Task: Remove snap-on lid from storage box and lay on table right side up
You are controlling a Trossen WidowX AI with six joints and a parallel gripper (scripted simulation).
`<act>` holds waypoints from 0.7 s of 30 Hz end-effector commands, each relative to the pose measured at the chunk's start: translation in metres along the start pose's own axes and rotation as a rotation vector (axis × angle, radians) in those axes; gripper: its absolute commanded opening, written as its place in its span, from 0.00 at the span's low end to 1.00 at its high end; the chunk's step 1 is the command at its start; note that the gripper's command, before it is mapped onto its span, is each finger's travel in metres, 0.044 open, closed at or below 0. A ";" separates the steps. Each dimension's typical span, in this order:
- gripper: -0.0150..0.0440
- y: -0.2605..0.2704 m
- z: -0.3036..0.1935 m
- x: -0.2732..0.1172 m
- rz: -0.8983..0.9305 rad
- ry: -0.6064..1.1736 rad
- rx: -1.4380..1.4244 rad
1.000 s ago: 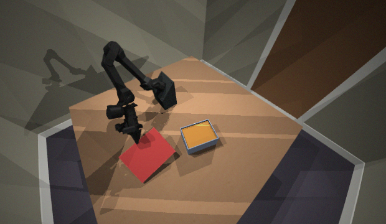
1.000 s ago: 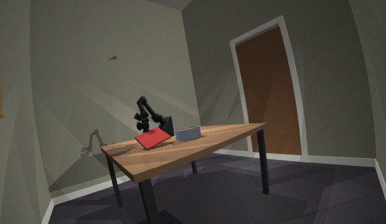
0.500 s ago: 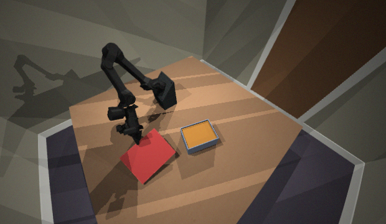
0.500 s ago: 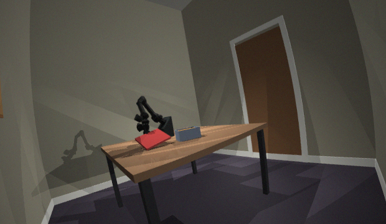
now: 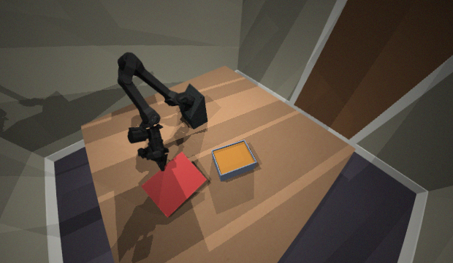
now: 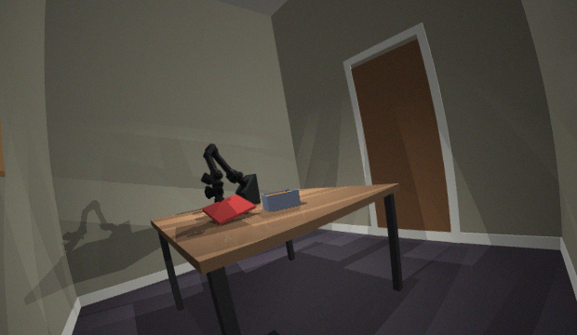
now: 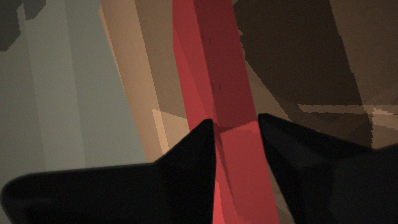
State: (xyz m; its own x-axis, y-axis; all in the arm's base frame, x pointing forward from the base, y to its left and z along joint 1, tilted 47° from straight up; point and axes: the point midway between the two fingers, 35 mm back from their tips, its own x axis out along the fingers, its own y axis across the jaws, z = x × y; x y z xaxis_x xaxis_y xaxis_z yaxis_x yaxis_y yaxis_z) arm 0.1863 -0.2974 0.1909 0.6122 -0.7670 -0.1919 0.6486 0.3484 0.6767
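Observation:
The red lid [image 5: 177, 184] [image 6: 229, 209] [image 7: 242, 155] is off the box, tilted, with its outer face toward the top and exterior views. My gripper [image 5: 164, 169] [image 7: 235, 125] is shut on the lid at its edge nearest the arm; in the wrist view a fingertip stands on either side of the red edge. In the exterior view the edge near the gripper is higher and the front corner is low, close to the table. Whether that corner touches the table I cannot tell. The blue-grey storage box [image 5: 238, 171] [image 6: 281, 201] stands upright and open, with orange showing inside.
The wooden table [image 5: 278, 146] [image 6: 316, 205] carries the arm's dark base [image 5: 194, 109] [image 6: 251, 188] behind the lid and box. The box stands to the right of the lid in the top view, with a narrow gap between. The table's left edge is near the lid's left corner.

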 end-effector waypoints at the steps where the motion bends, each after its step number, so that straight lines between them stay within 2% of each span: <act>1: 0.25 -0.021 -0.011 0.005 -0.061 0.026 0.012; 14: 0.25 -0.029 -0.011 0.011 -0.061 0.026 0.012; 21: 0.57 -0.015 -0.004 0.009 -0.061 0.026 0.012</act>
State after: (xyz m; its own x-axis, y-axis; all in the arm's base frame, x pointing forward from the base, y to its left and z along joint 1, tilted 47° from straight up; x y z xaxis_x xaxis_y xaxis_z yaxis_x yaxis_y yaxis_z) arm 0.1831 -0.3065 0.1754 0.5900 -0.7700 -0.2429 0.6757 0.3061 0.6706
